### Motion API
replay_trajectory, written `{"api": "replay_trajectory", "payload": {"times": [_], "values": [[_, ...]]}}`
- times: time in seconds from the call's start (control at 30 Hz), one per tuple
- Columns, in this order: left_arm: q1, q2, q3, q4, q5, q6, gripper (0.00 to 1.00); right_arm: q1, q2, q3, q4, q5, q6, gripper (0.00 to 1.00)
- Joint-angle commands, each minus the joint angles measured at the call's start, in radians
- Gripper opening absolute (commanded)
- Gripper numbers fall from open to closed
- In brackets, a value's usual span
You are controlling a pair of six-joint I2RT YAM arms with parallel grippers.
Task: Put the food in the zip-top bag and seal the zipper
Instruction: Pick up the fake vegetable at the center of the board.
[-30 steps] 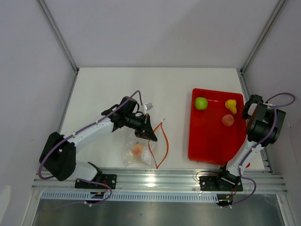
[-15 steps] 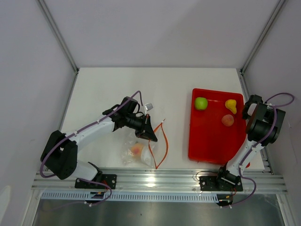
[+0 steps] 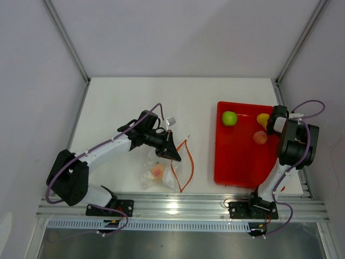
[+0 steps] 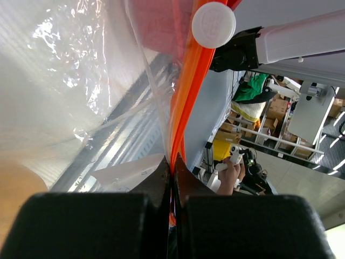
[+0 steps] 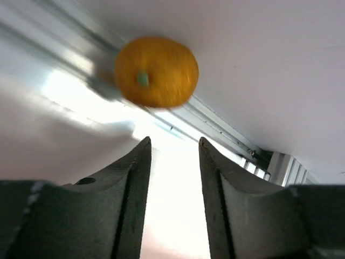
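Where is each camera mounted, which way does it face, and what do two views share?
Top external: overhead, behind the left arm and right arm, both in view, looking down at the table, red tray and bag.
Left wrist: on the left arm, looking along the left gripper, shut on the zipper.
Right wrist: on the right arm, looking past the open right gripper at an orange-yellow fruit.
Shared: top and left wrist both show the zipper.
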State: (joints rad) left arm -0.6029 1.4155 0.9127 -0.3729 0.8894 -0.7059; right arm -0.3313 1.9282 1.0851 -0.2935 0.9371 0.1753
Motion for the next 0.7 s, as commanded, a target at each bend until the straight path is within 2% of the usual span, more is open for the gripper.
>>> {"api": "replay_trajectory", "payload": {"times": [0.0,0.23,0.3,0.33,0.43,0.57,0.67], "values": [[-0.005,-0.036,0.003,0.042,0.029,-0.009,0.01,0.044,-0.087,-0.014,-0.024,0.045,0.036,0.13],[-0.003,-0.058,-0.021,0.061,0.034,-0.018,0.01,0.104,-0.156,-0.036,-0.036,0.075,0.033,0.15],[-0.003,-0.066,-0.026,0.063,0.031,-0.02,0.01,0.097,-0.15,-0.028,-0.032,0.066,0.015,0.23],[-0.005,-0.069,-0.029,0.063,0.029,-0.02,0.0,0.095,-0.138,-0.025,-0.023,0.074,0.007,0.38],[-0.005,-0.073,-0.023,0.062,0.031,-0.02,0.01,0.069,-0.115,-0.017,0.014,0.022,-0.031,0.52],[-0.005,-0.07,-0.014,0.057,0.031,-0.017,0.01,0.012,-0.065,0.03,0.008,-0.015,-0.033,0.54],[-0.005,-0.058,-0.006,0.052,0.031,-0.012,0.0,-0.002,-0.048,0.032,0.054,-0.027,-0.062,0.63]]}}
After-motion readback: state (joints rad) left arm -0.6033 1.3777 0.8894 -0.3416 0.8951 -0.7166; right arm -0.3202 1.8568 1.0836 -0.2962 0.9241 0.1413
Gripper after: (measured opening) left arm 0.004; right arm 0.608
